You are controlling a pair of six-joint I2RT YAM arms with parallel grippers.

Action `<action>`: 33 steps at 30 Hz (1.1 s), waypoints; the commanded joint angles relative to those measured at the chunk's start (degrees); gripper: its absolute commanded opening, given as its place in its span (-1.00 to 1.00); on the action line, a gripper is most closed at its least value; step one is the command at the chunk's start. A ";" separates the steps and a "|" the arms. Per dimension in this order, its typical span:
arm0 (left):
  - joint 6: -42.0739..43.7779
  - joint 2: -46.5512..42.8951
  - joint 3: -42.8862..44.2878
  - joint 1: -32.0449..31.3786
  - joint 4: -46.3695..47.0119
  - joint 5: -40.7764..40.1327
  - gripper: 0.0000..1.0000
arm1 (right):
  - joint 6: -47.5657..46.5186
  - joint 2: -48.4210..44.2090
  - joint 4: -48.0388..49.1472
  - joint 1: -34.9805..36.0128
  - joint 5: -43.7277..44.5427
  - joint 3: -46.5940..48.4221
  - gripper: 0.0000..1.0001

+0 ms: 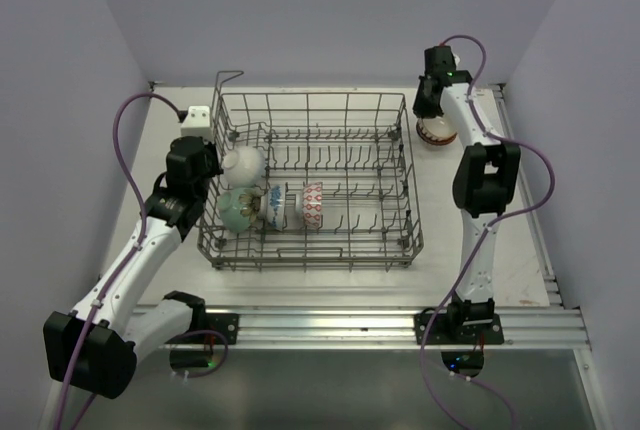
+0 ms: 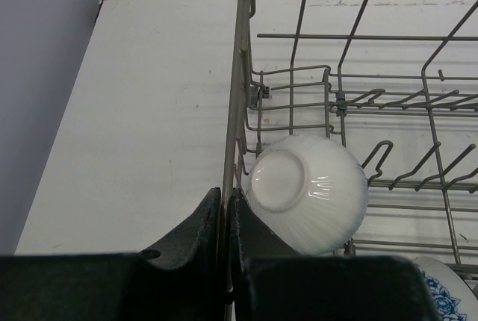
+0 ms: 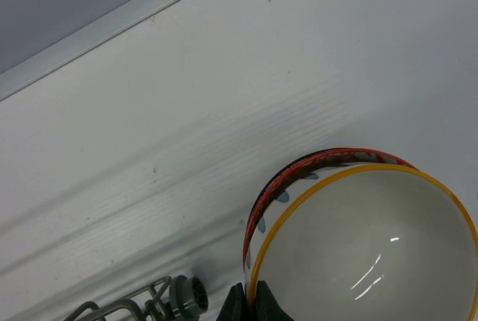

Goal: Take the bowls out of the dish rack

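Bowl (image 2: 306,201), white, ribbed glazed ceramic, round: tipped among the tines just inside the left wall of the dish rack (image 1: 310,262), foot ring up. It lies just right of the left gripper (image 2: 226,213), whose fingers are almost closed, hold no bowl, and line up with the wall's top wire. Left arm is nearer. Green bowl (image 1: 236,208), blue-patterned bowl (image 1: 272,208) and red-patterned bowl (image 1: 313,205) stand on edge alongside. Right gripper (image 3: 250,298), at the far right corner of the table (image 1: 520,260), meets the rim of the stacked bowls (image 3: 358,246) and grips it.
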 commanded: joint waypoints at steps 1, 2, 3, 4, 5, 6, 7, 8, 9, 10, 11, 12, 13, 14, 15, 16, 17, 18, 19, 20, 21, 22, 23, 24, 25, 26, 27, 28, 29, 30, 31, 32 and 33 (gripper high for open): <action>-2.11 0.28 1.14 -0.25 -0.34 3.30 -1.00 | -1.95 -0.53 -0.32 -0.29 3.03 3.93 -1.00; -2.11 0.28 1.14 -0.25 -0.34 3.39 -1.00 | -2.04 -0.27 -0.31 -0.29 3.02 3.85 -1.00; -2.11 0.19 1.14 -0.16 -0.25 3.39 -1.00 | -2.04 -0.18 -0.40 -0.29 3.20 4.19 -1.00; -2.11 0.28 1.14 -0.25 -0.25 3.39 -1.00 | -2.04 0.08 -0.75 -0.38 3.37 4.28 -1.00; -2.11 0.36 1.14 -0.25 -0.34 3.39 -1.00 | -2.04 0.34 -0.93 -0.29 3.72 4.55 -1.00; -2.11 0.36 1.14 -0.25 -0.34 3.48 -1.00 | -2.21 0.61 -1.19 -0.29 3.81 4.81 -1.00; -2.11 0.36 1.14 -0.25 -0.43 3.48 -1.00 | -2.21 0.87 -1.45 -0.29 4.08 5.07 -1.00; -2.11 0.45 1.14 -0.25 -0.25 3.57 -1.00 | -2.30 0.87 -1.54 -0.29 4.25 5.16 -1.00; -2.20 0.54 1.14 -0.25 -0.34 3.57 -1.00 | -2.30 1.40 -1.72 -0.29 4.34 5.42 -1.00; -2.11 0.54 1.14 -0.25 -0.34 3.66 -1.00 | -2.30 1.49 -1.98 -0.29 4.34 5.43 -0.88; -2.11 0.63 1.14 -0.33 -0.34 3.66 -1.00 | -2.30 1.66 -1.98 -0.29 4.17 5.51 -0.82; -2.11 0.63 1.14 -0.33 -0.34 3.66 -1.00 | -2.22 1.84 -1.90 -0.38 3.65 5.34 -0.76; -2.03 0.63 1.05 -0.33 -0.34 3.66 -1.00 | -2.30 2.01 -1.72 -0.29 3.29 5.43 -0.60; -2.11 0.63 1.14 -0.33 -0.34 3.57 -1.00 | -2.13 2.19 -1.81 -0.29 3.03 5.43 -0.57; -2.03 0.71 1.14 -0.33 -0.34 3.66 -1.00 | -2.13 2.28 -1.89 -0.29 3.02 5.51 -0.53; -2.11 0.89 1.14 -0.33 -0.25 3.57 -1.00 | -2.04 2.37 -1.98 -0.29 2.94 5.60 -0.49; -2.03 0.89 1.14 -0.33 -0.43 3.57 -1.00 | -2.04 2.46 -2.07 -0.29 2.94 5.69 -0.32; -1.94 0.80 1.14 -0.25 -0.34 3.57 -1.00 | -2.04 2.37 -2.16 -0.29 2.85 6.04 -0.25; -2.02 0.80 1.14 -0.33 -0.34 3.57 -1.00 | -2.04 2.28 -2.51 -0.29 2.85 6.30 -0.13; -1.94 0.89 1.14 -0.33 -0.34 3.57 -1.00 | -2.04 2.11 -2.68 -0.29 2.85 6.57 -0.09; -2.02 0.89 1.14 -0.33 -0.43 3.57 -1.00 | -2.04 1.84 -2.77 -0.29 2.85 6.83 -0.05; -1.94 0.89 1.14 -0.33 -0.34 3.66 -1.00 | -2.04 0.80 -2.95 -0.29 2.67 6.92 0.03; -1.94 0.98 1.14 -0.33 -0.34 3.66 -1.00 | -1.95 0.18 -3.04 -0.29 2.76 7.01 0.06; -1.94 1.07 1.14 -0.33 -0.34 3.66 -1.00 | -1.69 -0.53 -3.04 -0.29 2.76 7.18 0.07; -1.94 1.07 1.14 -0.33 -0.34 3.83 -1.00 | -1.51 -1.32 -3.13 -0.29 2.67 7.36 0.10; -2.02 1.07 1.05 -0.33 -0.25 3.83 -1.00 | -1.25 -2.80 -3.30 -0.29 2.59 7.80 0.11; -2.02 1.15 1.05 -0.33 -0.25 3.83 -1.00 | -0.99 -3.69 -3.56 -0.29 2.59 8.15 0.12; -2.02 1.24 1.05 -0.33 -0.17 4.09 -1.00 | -0.98 -4.39 -4.17 -0.29 2.76 8.59 0.14; -2.02 1.42 1.05 -0.33 -0.16 4.18 -1.00 | -0.81 -6.23 -4.79 -0.29 2.85 9.37 0.15; -1.94 1.59 1.05 -0.33 -0.16 4.27 -1.00 | -0.63 -7.38 -5.32 -0.29 2.50 9.30 0.15; -1.94 1.59 0.96 -0.33 0.10 4.45 -1.00 | -0.46 -8.61 -5.93 -0.29 2.15 8.86 0.16; -1.94 1.42 0.88 -0.33 0.19 4.62 -1.00 | -0.02 -12.36 -5.85 -0.03 1.88 6.24 0.16; -1.76 1.33 0.70 -0.33 0.45 4.71 -1.00 | 0.16 -14.40 -5.85 0.23 1.45 4.13 0.16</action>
